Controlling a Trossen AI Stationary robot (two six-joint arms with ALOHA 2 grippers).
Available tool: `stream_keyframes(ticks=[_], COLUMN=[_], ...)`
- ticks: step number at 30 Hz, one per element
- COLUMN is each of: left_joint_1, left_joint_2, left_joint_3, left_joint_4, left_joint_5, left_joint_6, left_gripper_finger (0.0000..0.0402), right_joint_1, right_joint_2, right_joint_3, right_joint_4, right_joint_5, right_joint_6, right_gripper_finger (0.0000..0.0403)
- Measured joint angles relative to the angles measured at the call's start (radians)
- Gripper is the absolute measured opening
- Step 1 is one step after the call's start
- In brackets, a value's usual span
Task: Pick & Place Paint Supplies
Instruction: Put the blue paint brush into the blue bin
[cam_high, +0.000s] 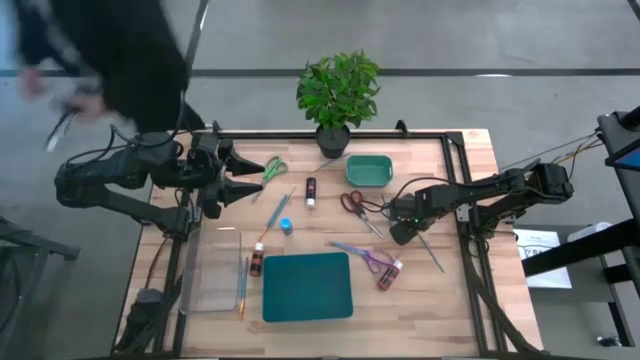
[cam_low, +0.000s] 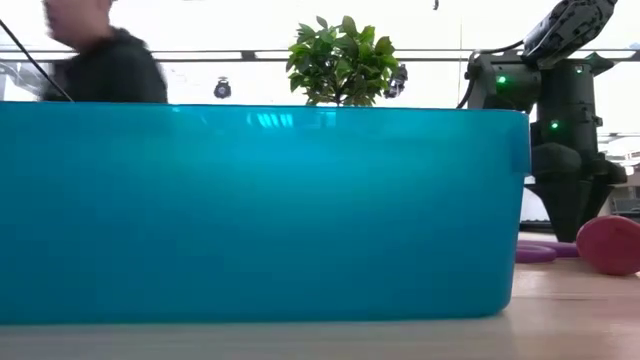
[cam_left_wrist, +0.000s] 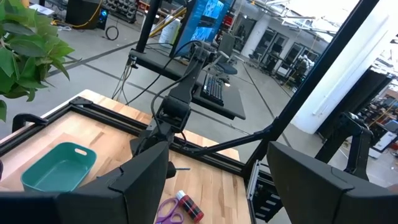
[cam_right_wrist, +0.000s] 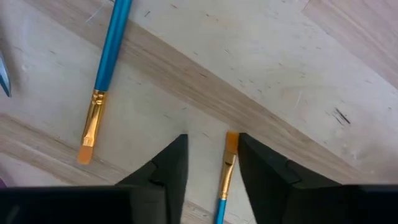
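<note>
My right gripper (cam_high: 401, 234) points straight down at the table, open. A thin blue-handled brush (cam_right_wrist: 226, 169) lies on the wood between its fingers, bristle end first, close to one finger. A second blue brush (cam_right_wrist: 104, 73) lies flat beside it. Paint bottles lie across the table: black (cam_high: 311, 190), blue (cam_high: 286, 227), dark red (cam_high: 257, 262) and reddish (cam_high: 390, 272). More brushes lie at the left (cam_high: 272, 215), (cam_high: 243, 285). My left gripper (cam_high: 250, 178) waits open, raised over the table's far left. My right gripper comes from above with a finger on each side of the brush's gold ferrule (cam_right_wrist: 229, 155). The brush lies flat on the table, right beside one finger (cam_right_wrist: 261, 168). Whether that finger touches it, I cannot tell.
A small teal bin (cam_high: 368, 170), a large teal container (cam_high: 307, 287) and a clear tray (cam_high: 212, 272) stand on the table. Red scissors (cam_high: 352, 203), purple scissors (cam_high: 365, 258) and green scissors (cam_high: 273, 168) lie about. A potted plant (cam_high: 338, 95) stands at the far edge. A person (cam_high: 100, 50) stands beyond the far left corner.
</note>
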Motion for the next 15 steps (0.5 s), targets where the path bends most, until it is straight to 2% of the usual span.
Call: stream_keyframes(ticks=[15], left_joint_1=[0.000], left_joint_2=[0.000], left_joint_3=[0.000], left_joint_4=[0.000], left_joint_5=[-0.002], left_joint_6=[-0.004], left_gripper_finger=[0.0282], right_joint_1=[0.001], right_joint_2=[0.000], right_joint_3=[-0.005], right_joint_4=[0.008], right_joint_5=[-0.002], right_joint_6=[-0.015], right_gripper_finger=[0.0014])
